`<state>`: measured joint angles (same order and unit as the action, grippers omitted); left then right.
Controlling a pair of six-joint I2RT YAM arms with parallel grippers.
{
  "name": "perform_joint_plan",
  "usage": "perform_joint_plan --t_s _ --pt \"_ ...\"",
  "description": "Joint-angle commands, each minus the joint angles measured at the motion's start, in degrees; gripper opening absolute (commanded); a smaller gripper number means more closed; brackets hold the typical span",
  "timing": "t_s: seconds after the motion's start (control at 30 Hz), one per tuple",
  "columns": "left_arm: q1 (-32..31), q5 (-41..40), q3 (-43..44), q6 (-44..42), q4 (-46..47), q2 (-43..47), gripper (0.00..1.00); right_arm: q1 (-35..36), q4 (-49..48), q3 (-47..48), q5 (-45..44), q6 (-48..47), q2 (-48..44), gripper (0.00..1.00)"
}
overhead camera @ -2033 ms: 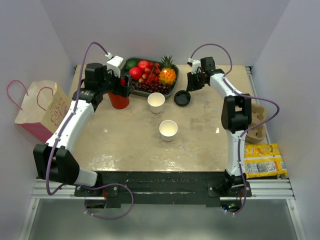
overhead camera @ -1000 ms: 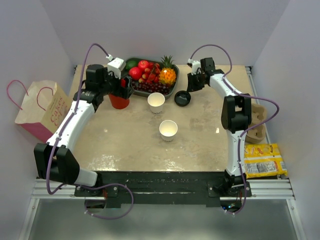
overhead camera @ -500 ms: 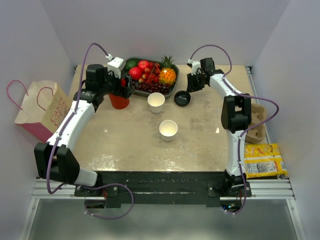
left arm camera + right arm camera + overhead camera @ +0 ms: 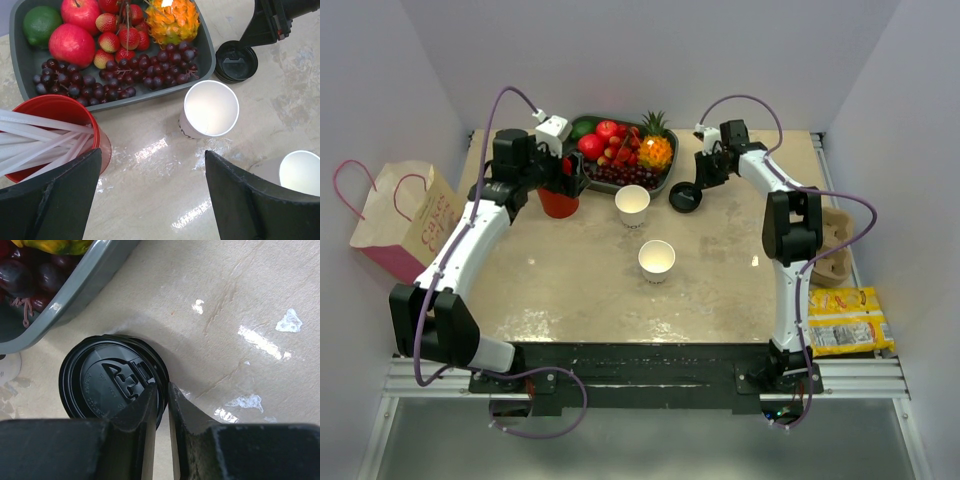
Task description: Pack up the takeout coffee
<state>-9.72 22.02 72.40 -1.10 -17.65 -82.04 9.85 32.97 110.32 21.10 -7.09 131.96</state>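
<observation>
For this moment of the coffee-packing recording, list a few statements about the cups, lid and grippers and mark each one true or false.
1. The left gripper is open with nothing between its fingers. True.
2. Both white paper cups have lids on. False: both are open-topped. The black lid lies on the table beside the fruit tray.
3. The right gripper is pinched on the black lid's rim. True.
4. The red cup is empty. False: it holds white straws.
5. The paper bag stands at the table's right edge. False: it is off the left edge.
</observation>
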Motion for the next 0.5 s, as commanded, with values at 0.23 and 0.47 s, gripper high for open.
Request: perform_joint_plan --t_s 0.23,0.47 --pt "0.8 1.0 -0.4 0.8 2.4 -0.2 0.88 0.3 -0.6 1.4 0.3 -0.8 -2.4 0.18" --pt "1.1 1.6 -0.6 2.5 2.8 -0.6 0.88 0.3 -0.9 1.6 0.3 -0.8 -3.6 0.08"
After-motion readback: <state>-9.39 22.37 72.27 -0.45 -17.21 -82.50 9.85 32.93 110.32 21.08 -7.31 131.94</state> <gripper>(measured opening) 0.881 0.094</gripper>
